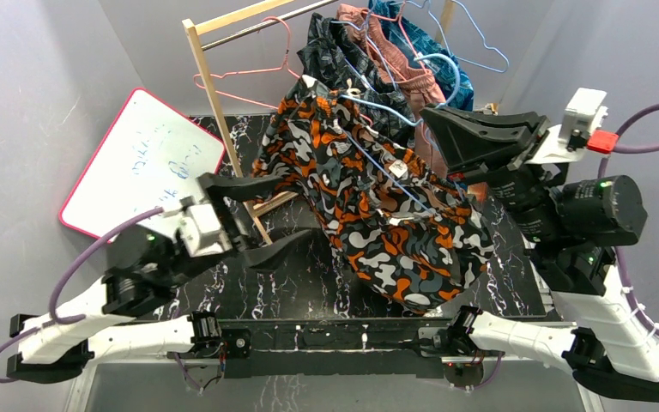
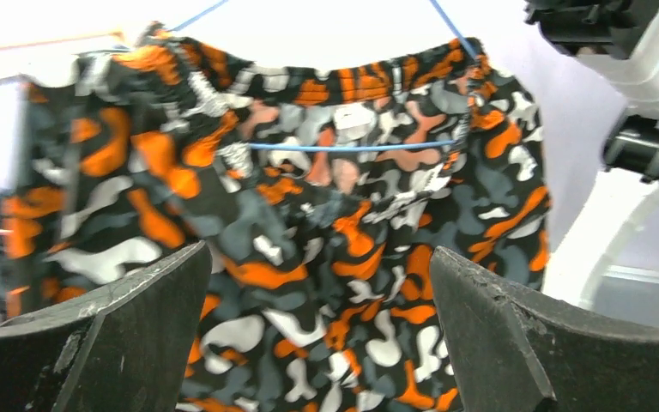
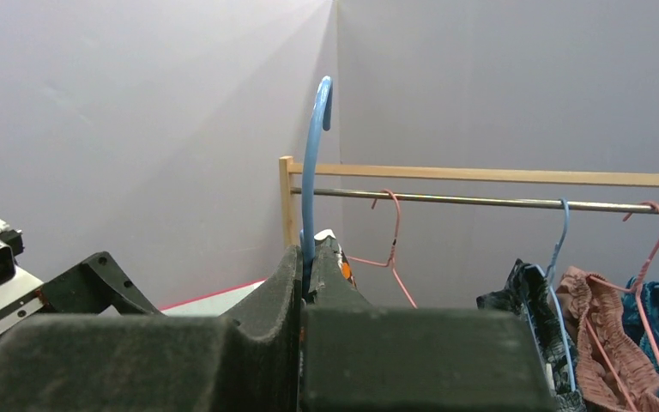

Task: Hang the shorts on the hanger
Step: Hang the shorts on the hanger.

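The camouflage shorts hang spread out on the light-blue hanger above the middle of the table. The hanger's wire runs through the waistband. My right gripper is shut on the hanger's hook and holds it up. In the right wrist view the hook rises from between the closed fingers of that gripper. My left gripper is open and empty, just left of the shorts. In the left wrist view it faces the shorts with the hanger's bar across them.
A wooden clothes rack stands at the back with pink hangers, dark patterned shorts and a salmon garment. A pink-framed whiteboard leans at the left. The rack rod shows in the right wrist view.
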Robot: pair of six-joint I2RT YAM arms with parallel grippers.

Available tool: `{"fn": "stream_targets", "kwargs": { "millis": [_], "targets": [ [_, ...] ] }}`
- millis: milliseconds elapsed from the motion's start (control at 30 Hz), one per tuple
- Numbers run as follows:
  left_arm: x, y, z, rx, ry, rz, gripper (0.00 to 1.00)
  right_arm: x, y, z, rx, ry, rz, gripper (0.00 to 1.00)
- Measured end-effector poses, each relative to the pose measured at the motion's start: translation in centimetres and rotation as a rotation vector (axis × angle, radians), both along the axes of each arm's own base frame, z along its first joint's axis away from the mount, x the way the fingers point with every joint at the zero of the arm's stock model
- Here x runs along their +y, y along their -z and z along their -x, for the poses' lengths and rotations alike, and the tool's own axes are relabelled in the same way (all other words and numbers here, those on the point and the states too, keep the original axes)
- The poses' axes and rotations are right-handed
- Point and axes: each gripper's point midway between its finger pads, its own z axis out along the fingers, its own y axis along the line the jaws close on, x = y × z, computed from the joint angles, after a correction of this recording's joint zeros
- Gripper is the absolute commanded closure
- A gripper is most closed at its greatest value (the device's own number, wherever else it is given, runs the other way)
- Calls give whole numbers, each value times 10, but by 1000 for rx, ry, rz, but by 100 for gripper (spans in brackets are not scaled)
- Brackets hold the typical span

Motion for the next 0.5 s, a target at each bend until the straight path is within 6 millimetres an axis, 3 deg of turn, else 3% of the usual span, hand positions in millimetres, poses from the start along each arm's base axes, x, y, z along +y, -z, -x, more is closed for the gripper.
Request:
{"fn": "stream_targets", "kwargs": {
  "millis": [200, 333, 500],
  "targets": [
    [-52, 19, -12, 365, 69, 80, 2, 8, 12, -13, 41, 28, 28, 100],
    [-74, 29, -23, 647, 57, 161, 2, 11, 22, -19, 66, 46, 48, 100],
    [-85, 41, -30, 894, 33, 251, 2, 10, 22, -20, 70, 54, 48, 100]
  ]
}}
